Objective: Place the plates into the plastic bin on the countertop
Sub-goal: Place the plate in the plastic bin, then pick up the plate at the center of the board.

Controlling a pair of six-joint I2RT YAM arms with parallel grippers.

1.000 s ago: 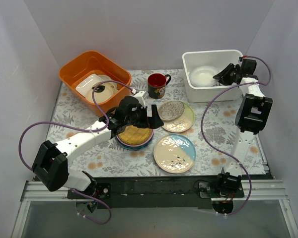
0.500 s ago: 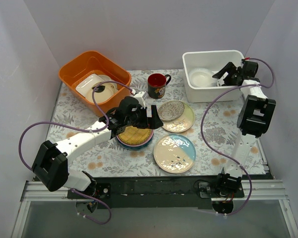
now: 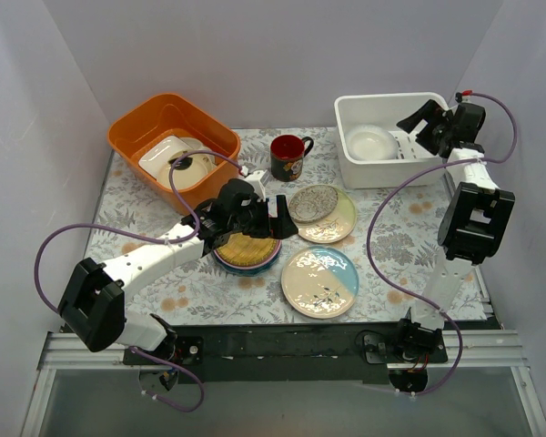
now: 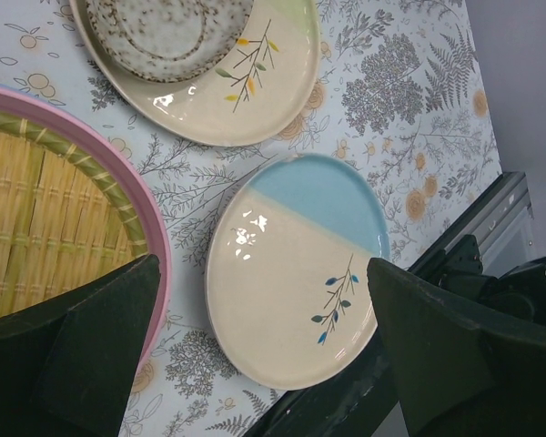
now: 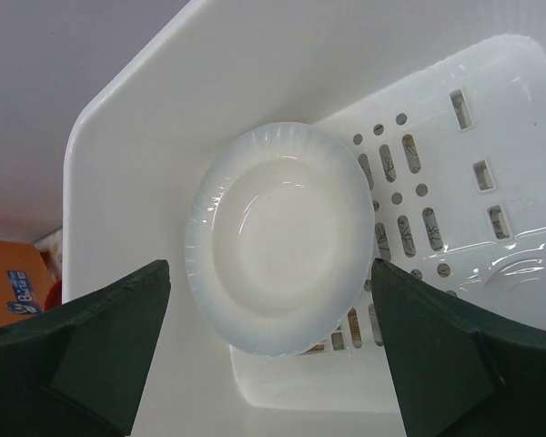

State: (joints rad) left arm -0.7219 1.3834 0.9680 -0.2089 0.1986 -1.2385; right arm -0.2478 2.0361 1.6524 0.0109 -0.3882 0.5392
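Right gripper point(image 5: 268, 269) is spread wide and holding nothing, and below it I've got a glossy white plate point(image 5: 278, 238) with a fluted rim lying flat in the plastic bin point(image 3: 383, 98), on the left half of its floor. The bin is smooth white moulded plastic with thick rounded walls, and its floor is punched with slots and round holes. On the left side, the left gripper point(image 4: 261, 269) is open too, empty, hovering over the countertop point(image 4: 409, 100) with its fern-and-flower cloth. Its near finger hangs over the yellow woven plate point(image 4: 36, 238), coarse basket weave, nested in a pink-rimmed plate point(image 4: 151, 232). Between the fingers I see a shiny cream-and-blue plate point(image 4: 296, 273) with a painted sprig, and above it a speckled grey plate point(image 4: 164, 32) resting on a cream plate point(image 4: 250, 96). Compared with a second ago, the right arm has pulled back from over the white plate toward the bin's right rim and its jaws have widened; the left arm hasn't budged.
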